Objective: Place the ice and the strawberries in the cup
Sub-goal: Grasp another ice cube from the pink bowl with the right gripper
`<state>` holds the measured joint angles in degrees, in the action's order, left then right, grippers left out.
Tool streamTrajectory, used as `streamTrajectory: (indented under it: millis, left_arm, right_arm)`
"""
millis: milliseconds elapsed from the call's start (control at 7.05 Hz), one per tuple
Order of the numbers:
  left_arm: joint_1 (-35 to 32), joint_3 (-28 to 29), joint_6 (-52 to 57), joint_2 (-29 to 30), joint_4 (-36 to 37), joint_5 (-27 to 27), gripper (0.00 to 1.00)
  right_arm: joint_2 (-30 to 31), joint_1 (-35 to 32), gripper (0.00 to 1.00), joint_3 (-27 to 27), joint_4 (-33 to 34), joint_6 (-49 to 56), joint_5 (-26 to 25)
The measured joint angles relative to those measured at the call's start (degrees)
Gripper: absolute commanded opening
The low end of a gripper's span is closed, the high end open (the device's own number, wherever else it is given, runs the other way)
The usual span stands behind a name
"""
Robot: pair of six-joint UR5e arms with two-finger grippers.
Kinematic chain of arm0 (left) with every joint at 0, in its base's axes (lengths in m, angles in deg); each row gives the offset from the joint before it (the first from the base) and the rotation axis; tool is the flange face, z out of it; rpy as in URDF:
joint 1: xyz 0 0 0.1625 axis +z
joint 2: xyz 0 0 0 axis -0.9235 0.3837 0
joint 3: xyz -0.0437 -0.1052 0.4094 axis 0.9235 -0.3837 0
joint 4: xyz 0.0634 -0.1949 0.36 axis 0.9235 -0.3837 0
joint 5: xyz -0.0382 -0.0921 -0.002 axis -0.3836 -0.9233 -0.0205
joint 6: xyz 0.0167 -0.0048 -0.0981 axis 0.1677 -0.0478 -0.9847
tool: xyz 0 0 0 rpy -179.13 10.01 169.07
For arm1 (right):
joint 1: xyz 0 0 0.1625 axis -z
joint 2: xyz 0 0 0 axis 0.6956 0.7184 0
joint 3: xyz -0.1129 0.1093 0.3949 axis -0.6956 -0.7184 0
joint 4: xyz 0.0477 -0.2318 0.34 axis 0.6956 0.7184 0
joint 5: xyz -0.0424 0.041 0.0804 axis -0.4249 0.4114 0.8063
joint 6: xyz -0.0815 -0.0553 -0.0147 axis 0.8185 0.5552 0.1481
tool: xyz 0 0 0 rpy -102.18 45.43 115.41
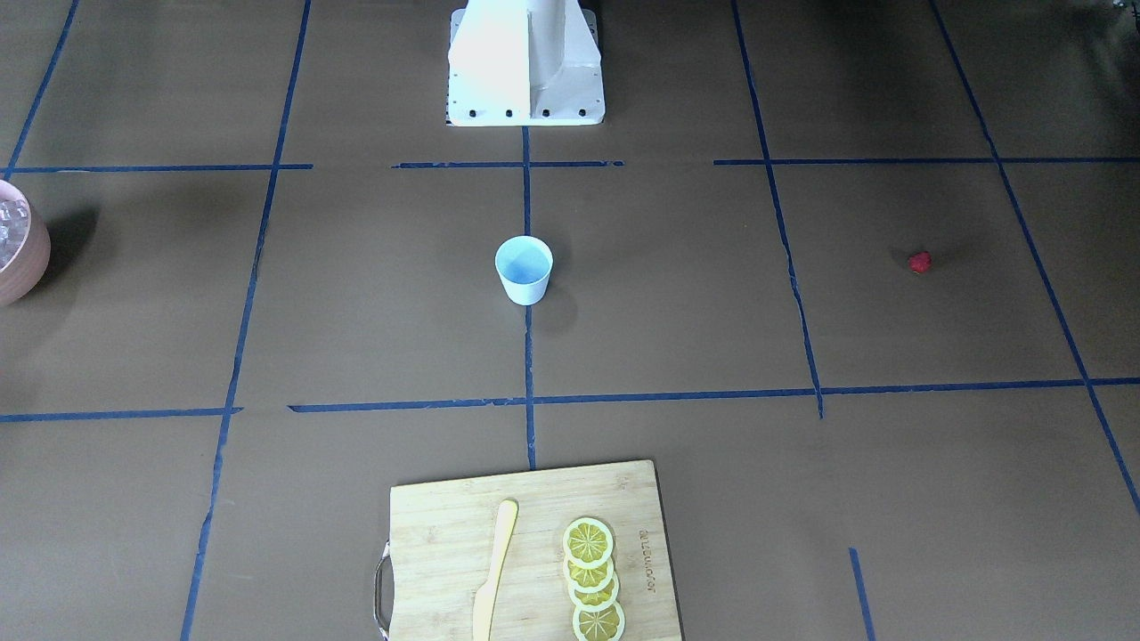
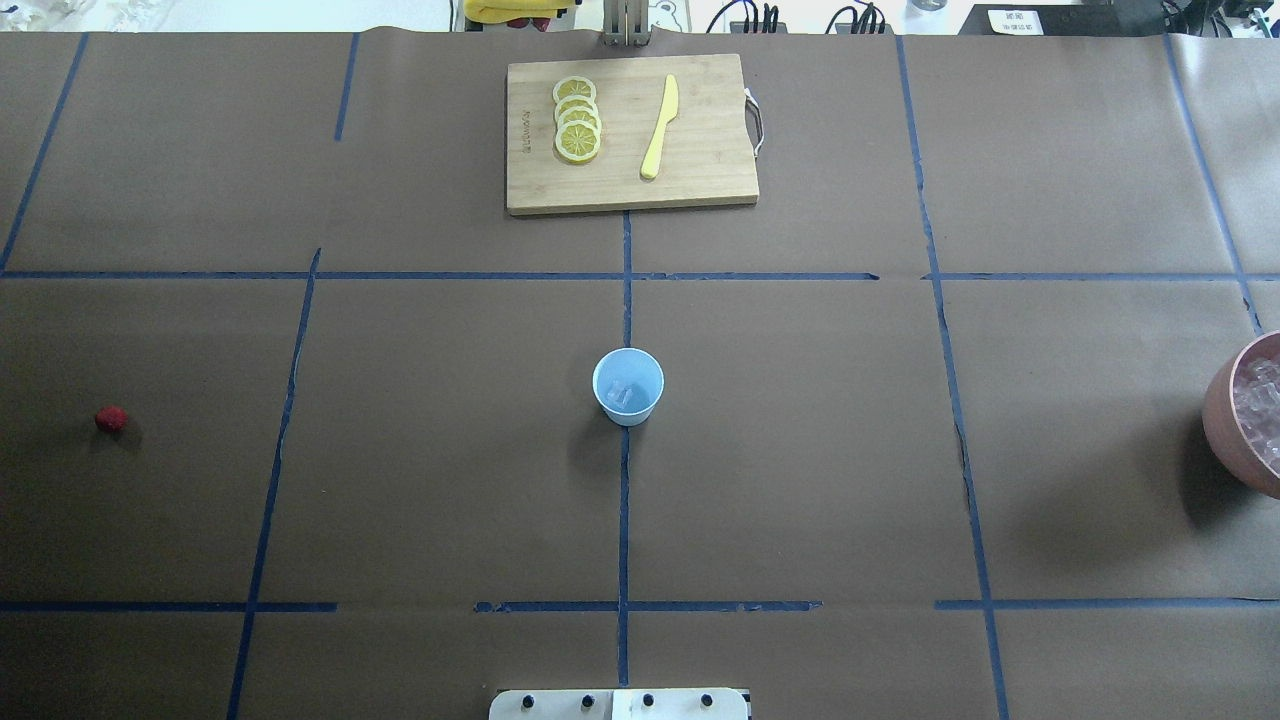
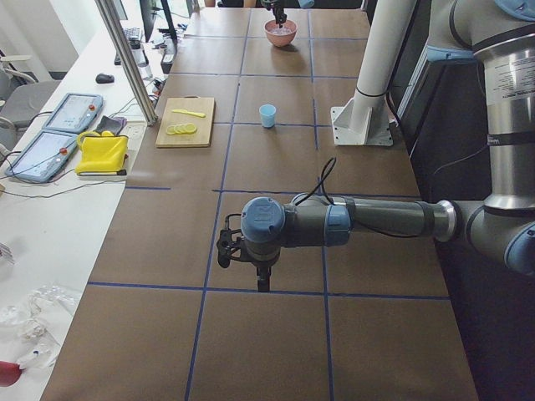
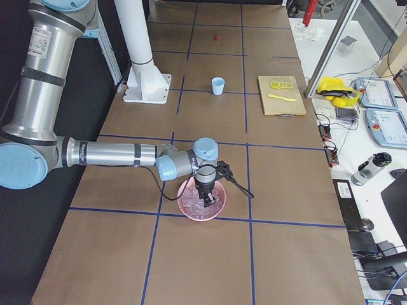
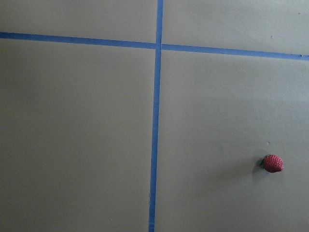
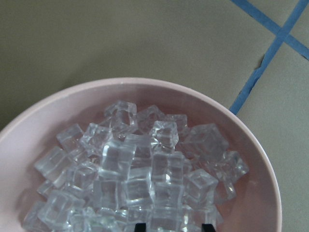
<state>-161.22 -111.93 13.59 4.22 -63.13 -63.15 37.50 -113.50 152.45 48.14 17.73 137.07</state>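
Note:
The white cup (image 1: 524, 269) with a pale-blue inside stands upright at the table's middle, and a faint cube-like shape lies in it in the overhead view (image 2: 622, 393). The red strawberry (image 2: 111, 419) lies alone on the robot's left and also shows in the left wrist view (image 5: 273, 163). My left gripper (image 3: 263, 282) hangs over that part of the table; I cannot tell whether it is open or shut. Several clear ice cubes (image 6: 140, 179) fill the pink bowl (image 6: 72, 96). My right gripper (image 6: 174, 227) is open just above the ice, its fingertips (image 6: 140, 226) apart.
A wooden cutting board (image 2: 700, 150) at the far edge holds several lemon slices (image 2: 578, 118) and a yellow knife (image 2: 660, 125). The pink bowl (image 2: 1225, 410) stands at the table's right end. The robot's white base (image 1: 525, 62) is at the near edge. Blue tape lines cross the brown table.

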Motion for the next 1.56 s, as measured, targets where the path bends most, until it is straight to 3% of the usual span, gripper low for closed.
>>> streamTrajectory:
  millis: [284,710,851,993,1561]
  left_arm:
    - [0.00,0.01,0.00,0.00,0.00,-0.70,1.00]
    - [0.00,-0.27,-0.04,0.00,0.06,-0.86,1.00]
    - [0.00,-0.32,-0.12,-0.03,0.08,-0.87,1.00]
    - [0.00,-0.32,-0.15,-0.04,0.09,-0.87,1.00]
    - [0.00,-0.66,-0.18,-0.03,0.18,-0.93,1.00]
  right_arm:
    - [0.05,0.05,0.49,-0.37,0.06,0.00,-0.08]
    - [0.28,0.08,0.35,-0.55,0.01,0.00,-0.03]
    - [0.33,0.08,0.11,-0.50,0.01,0.00,0.05]
    - [0.49,0.08,0.00,-0.35,-0.06,0.00,0.19]
    - [2.28,-0.19,0.00,2.86,0.29,0.00,0.54]
